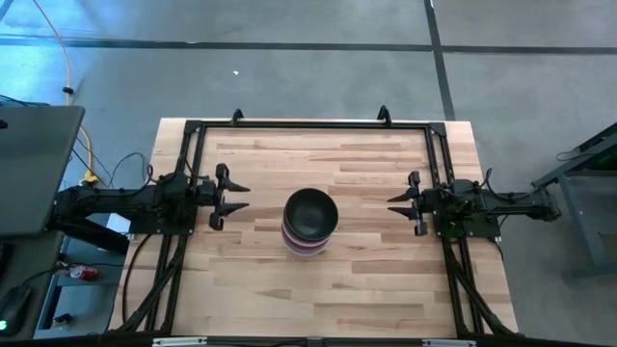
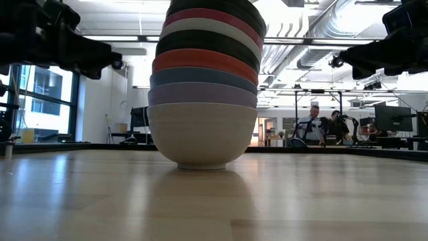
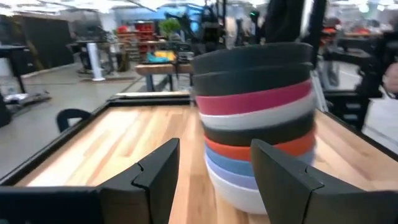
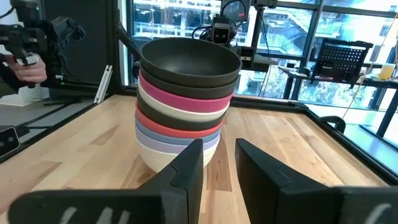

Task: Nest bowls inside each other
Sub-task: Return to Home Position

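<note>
Bowls (image 1: pixel 309 224): nine nested, rigid, smooth, probably tippy; we'd pinch the top rim.
Left gripper (image 1: pixel 234 196): spread, empty, well apart.
Right gripper (image 1: pixel 395 202): mostly shut.

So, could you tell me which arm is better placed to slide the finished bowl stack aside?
Left, slightly, I'd judge: the left gripper is open and sits a little nearer the bowl stack than the right gripper, which is mostly shut. The margin is small.

Bowls (image 1: pixel 309 224): one nested stack, mid-table (image 1: pixel 386 280); left gripper (image 1: pixel 241 197) stood left of it, right gripper (image 1: pixel 395 204) right, both apart.
</note>
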